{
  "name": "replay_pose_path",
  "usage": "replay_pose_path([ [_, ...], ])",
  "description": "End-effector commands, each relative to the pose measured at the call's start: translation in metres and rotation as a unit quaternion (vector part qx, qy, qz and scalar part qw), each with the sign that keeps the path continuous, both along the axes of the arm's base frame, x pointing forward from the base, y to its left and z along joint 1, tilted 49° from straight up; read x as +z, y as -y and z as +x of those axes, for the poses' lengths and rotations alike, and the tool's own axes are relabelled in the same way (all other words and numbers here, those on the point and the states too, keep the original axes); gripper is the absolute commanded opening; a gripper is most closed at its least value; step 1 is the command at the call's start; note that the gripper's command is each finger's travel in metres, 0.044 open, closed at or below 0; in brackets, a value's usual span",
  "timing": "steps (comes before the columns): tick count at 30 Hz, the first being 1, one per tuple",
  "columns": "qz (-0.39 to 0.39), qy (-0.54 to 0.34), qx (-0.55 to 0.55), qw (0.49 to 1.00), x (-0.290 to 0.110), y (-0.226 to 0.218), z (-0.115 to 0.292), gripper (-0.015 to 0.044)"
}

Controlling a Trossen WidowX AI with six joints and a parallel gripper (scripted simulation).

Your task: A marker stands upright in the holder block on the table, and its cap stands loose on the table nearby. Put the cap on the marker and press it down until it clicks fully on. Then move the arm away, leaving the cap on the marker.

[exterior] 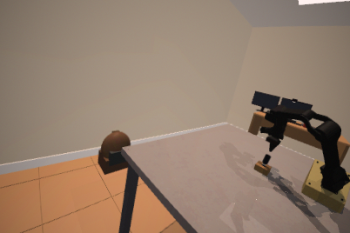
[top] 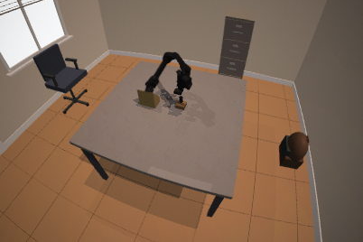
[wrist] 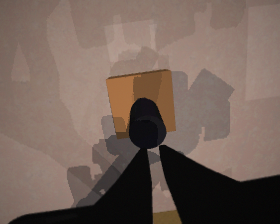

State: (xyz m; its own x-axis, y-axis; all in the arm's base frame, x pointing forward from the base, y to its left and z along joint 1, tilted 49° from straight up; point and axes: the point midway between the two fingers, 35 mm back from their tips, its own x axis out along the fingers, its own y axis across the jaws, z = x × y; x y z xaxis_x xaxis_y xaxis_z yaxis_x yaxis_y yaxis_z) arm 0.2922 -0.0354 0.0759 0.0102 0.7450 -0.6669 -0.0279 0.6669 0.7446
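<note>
Centrally, we note the grey table [top: 135, 150] filling the top view, the black arm [top: 168, 61] rising mid-frame from its tan base [top: 148, 98]. Gripper [wrist: 154, 150] hangs just above the orange holder block [wrist: 165, 85], jaws nearly shut, gripping nothing. Dark capped marker [wrist: 147, 122] stands upright in the block, centre of the wrist view.

The arm [top: 168, 61] is matte black throughout, built of slender rounded links joined by bulkier cylindrical joint housings. It rises from a flat, square tan base plate [exterior: 314, 189]. The gripper [wrist: 153, 150] carries two black fingers, broad at the root and tapering to narrow tips. Markings, cables and screws cannot be made out.
</note>
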Motion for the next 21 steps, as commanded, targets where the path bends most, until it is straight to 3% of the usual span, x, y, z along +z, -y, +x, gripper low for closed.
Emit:
replay_pose_path([
  [1,0.000,-0.001,-0.005,1.000,0.001,0.000,0.001,0.0000],
  [21,0.000,-0.001,-0.005,1.000,-0.008,-0.011,0.001,0.0000],
])
